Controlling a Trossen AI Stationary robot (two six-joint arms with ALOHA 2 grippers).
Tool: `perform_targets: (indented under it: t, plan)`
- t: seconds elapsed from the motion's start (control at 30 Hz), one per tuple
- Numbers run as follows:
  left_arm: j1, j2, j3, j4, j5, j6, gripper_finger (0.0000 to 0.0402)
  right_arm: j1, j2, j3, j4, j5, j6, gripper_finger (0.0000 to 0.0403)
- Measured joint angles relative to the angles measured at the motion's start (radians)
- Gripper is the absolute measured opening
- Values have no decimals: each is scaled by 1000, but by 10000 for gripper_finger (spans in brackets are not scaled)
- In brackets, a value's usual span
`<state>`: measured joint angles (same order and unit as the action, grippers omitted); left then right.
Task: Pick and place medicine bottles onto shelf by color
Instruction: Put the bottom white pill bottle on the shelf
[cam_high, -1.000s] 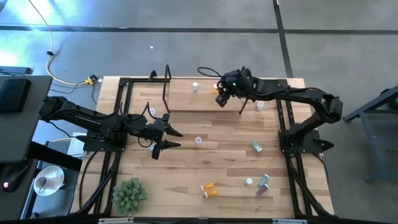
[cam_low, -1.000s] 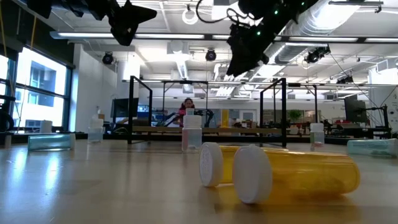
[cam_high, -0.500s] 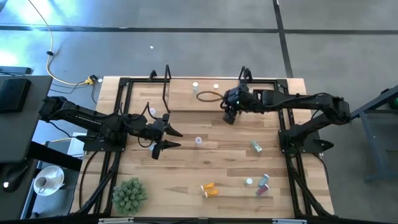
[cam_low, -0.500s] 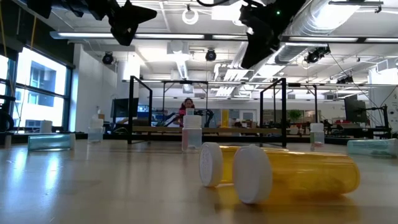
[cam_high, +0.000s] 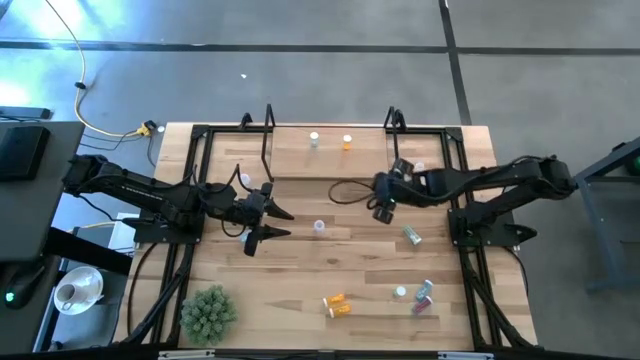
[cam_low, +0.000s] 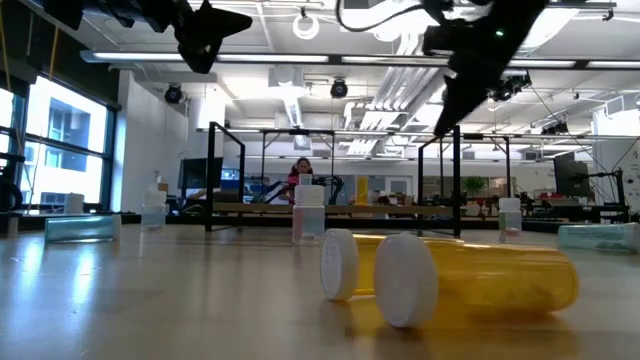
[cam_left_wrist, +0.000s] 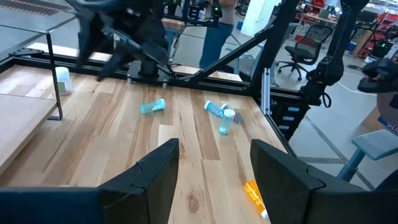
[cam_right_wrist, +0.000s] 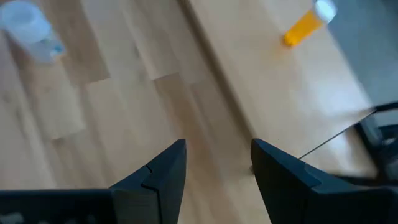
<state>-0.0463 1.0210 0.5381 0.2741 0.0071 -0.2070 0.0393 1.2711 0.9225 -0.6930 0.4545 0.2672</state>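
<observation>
1. Two bottles stand on the shelf (cam_high: 330, 155): whitish bottle (cam_high: 314, 139), orange bottle (cam_high: 347, 142).
2. Right gripper (cam_high: 384, 211) hovers just in front of the shelf, fingers apart, empty.
3. Left gripper (cam_high: 275, 223) over the table's left, fingers apart, empty.
4. Clutter: teal bottle (cam_high: 412, 236) near the right gripper, plant ball (cam_high: 208, 312) at the front left.

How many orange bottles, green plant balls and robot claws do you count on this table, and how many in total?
Orange bottles: 3, one on the shelf, two lying together
Green plant balls: 1
Claws: 2, left claw and right claw, both open and empty
Total: 6
</observation>
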Motion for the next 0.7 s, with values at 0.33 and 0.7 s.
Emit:
perform_targets:
  t: [0.33,0.7]
  plan:
    - [0,0,0,8,-23,0,188,159,-183,-167,194,11,172,172]
    - [0,5,0,9,-23,1,188,247,-205,-152,501,178,12,172]
